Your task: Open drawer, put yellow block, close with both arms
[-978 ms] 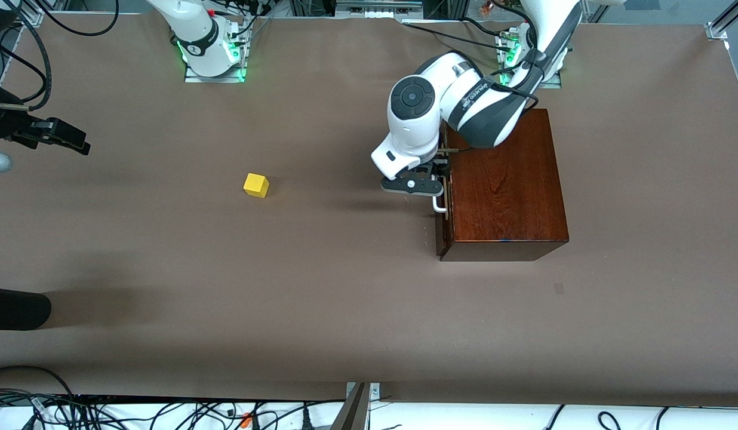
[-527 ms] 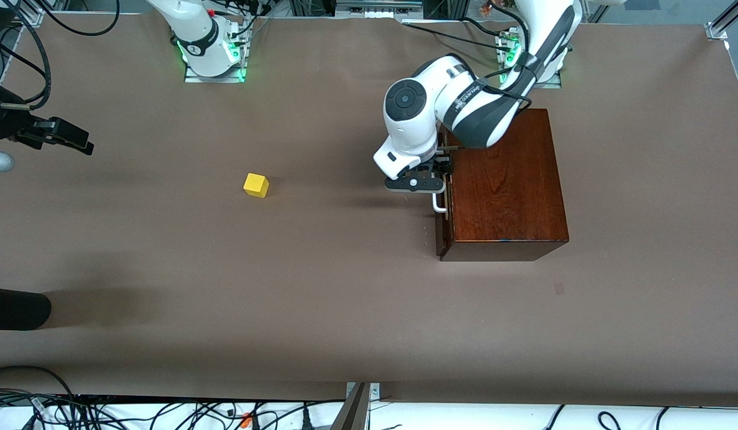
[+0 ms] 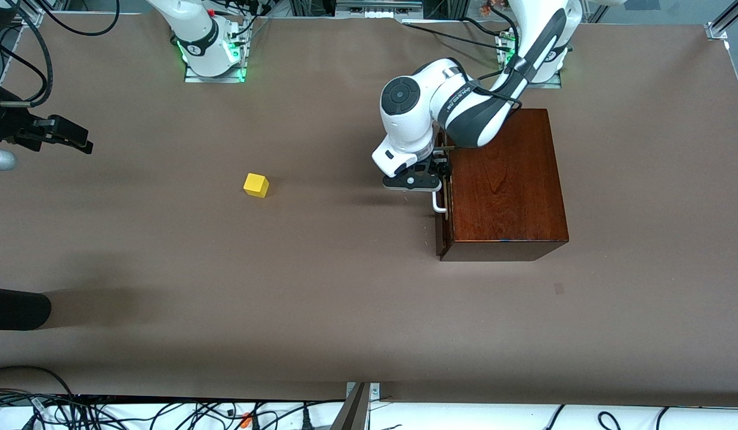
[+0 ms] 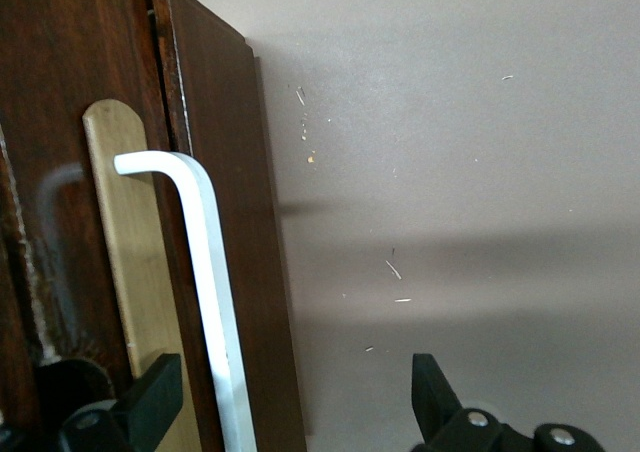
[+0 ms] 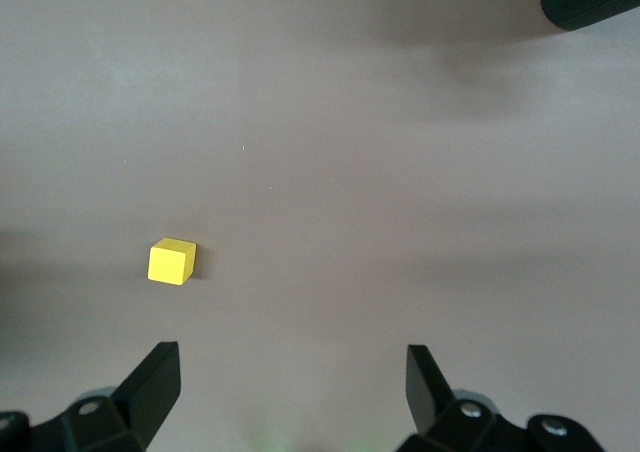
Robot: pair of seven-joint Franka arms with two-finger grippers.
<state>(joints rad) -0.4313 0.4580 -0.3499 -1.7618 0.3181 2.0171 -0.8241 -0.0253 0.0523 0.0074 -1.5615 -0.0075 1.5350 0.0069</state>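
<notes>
**Fingers astride the handle: close squarely, then pull straight**

Front view: a wide brown-covered table [image 3: 321, 310] carries little. A glossy dark-brown wooden box [image 3: 503, 179] stands toward the left arm's end, its drawer [image 3: 442, 230] shut flush, the dark reddish-brown front facing the middle of the table. The small bright yellow cube, the yellow block [image 3: 256, 185], sits on bare table well apart from the box, toward the right arm's end. The left gripper [image 3: 439, 178] is down at the drawer front, right at the white U-shaped bar handle [image 3: 439, 206]. The right gripper [image 3: 70, 141] waits, hovering over the table edge at the right arm's end.

Left wrist view: the bar handle [image 4: 215, 302] runs between the two black fingers [image 4: 150, 397], which stand wide apart, one against the pale mounting strip [image 4: 135, 262] on the drawer front, one out over the table. Nothing is gripped yet.

Right wrist view: the right gripper's fingers [image 5: 150, 387] are spread wide with nothing between them; the yellow block [image 5: 171, 261] lies on the table below, off to one side of the gap.

Judgement: the step in hand is taking the handle. It is best done by closing with the bar centred between the pads and well seated, not on the tips, then drawing straight out along the drawer's run. A skewed pull may jam the tray or drag the whole box across the table.
</notes>
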